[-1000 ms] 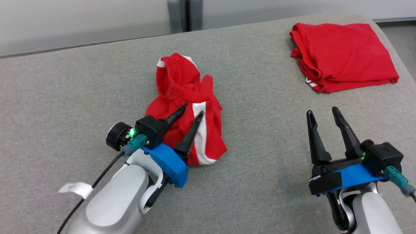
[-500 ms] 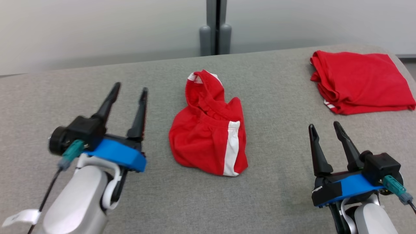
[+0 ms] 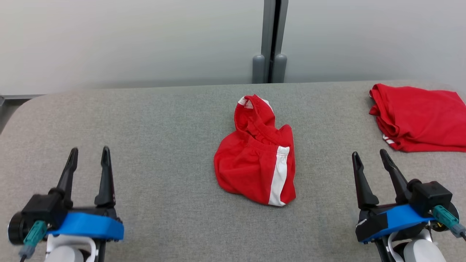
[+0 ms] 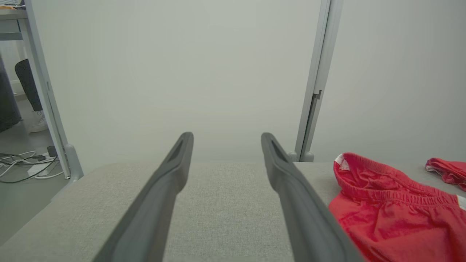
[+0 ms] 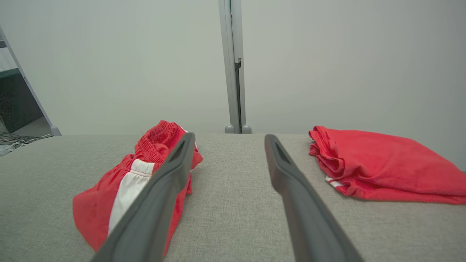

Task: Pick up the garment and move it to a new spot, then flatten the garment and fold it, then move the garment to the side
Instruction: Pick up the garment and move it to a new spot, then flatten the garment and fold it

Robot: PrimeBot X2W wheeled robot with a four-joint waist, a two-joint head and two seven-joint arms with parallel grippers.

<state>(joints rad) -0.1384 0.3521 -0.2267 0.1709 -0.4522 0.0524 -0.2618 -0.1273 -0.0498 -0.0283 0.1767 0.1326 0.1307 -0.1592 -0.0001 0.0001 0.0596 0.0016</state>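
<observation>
the garment [image 3: 256,160], a pair of red shorts with a white side stripe, is seen crumpled in a loose heap near the middle of the grey fabric-covered counter [image 3: 164,120]. its elastic waistband is raised toward the far edge, and it is held by nothing.

the left gripper [image 3: 90,149] is found well to the left of the garment and nearer the robot. its two dark fingers are spread apart and pointed away from the robot. it is released, with nothing between the fingers, and is apart from the cloth. the right gripper [image 3: 368,153] is found well to the right of the garment, also nearer the robot. it is likewise released, and bare counter is seen between its fingers.

in the left wrist view the garment is shown to the right of the fingers and apart from them. in the right wrist view it is shown to the left, partly hidden behind one finger.

a folded red cloth [image 3: 418,120] is laid flat far to the right of the garment, well apart from it. a grey post [image 3: 270,40] between pale wall panels is seen beyond the garment, behind the counter's far edge. cables [image 4: 22,163] are seen on the floor far to the left of the garment.
</observation>
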